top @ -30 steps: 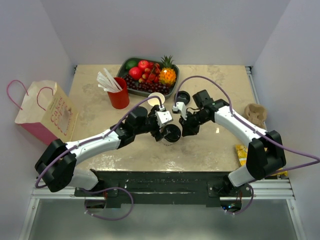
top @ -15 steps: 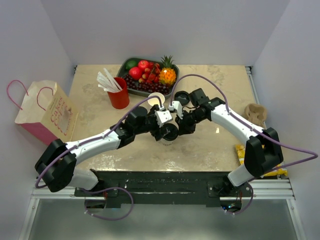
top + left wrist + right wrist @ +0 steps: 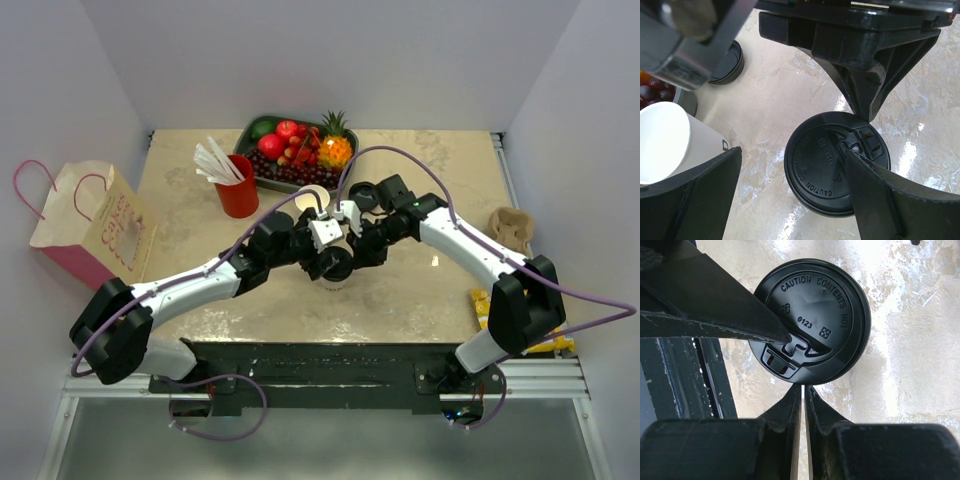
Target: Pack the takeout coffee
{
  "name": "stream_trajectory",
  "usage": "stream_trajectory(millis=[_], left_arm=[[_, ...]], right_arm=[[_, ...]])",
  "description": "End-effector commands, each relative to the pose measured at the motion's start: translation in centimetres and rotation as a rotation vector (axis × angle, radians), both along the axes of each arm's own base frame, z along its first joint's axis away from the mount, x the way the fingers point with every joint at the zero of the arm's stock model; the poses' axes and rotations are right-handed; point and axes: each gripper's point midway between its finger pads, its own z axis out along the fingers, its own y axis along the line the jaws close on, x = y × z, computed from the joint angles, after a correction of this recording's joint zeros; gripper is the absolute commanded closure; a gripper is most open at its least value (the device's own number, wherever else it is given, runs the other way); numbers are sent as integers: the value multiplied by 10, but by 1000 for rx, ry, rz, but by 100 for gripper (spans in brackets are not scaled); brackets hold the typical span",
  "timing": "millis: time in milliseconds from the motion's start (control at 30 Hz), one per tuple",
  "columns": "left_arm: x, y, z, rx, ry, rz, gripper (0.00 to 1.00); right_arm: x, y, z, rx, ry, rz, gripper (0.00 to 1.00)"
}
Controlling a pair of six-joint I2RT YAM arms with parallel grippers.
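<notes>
Now the right claw (image 3: 804, 390), pinched together, has moved in, its tips just at the rim of the takeout coffee (image 3: 812, 310), which stands on the counter (image 3: 905, 340) with one finger of the open left claw (image 3: 790, 170) over its lid.

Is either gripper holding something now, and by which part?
Nothing appears to be held. The left gripper stands open with one fingertip over the lid of the takeout coffee. The right gripper is shut on nothing, its tips at the rim of the black lid.
</notes>
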Motion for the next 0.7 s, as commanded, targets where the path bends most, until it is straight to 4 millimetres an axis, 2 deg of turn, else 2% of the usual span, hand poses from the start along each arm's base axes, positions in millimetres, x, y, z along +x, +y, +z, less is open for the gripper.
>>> stream_trajectory(millis=[0,200,300,500,667], left_arm=[[5,2,21,-55,-24,25,12],[6,6,21,-62,-11,46,12],[7,6,28,-88,-3,58,12],[10,14,61,-191,61,104,8],[14,33,51,-288,233,223,7]], right_arm=[[10,10,16,31,-52,12,89],[10,13,16,31,-48,7,88],[12,11,18,20,-56,7,87],[-1,-1,27,-33,-50,69,80],[-2,-3,27,-42,-9,60,75]])
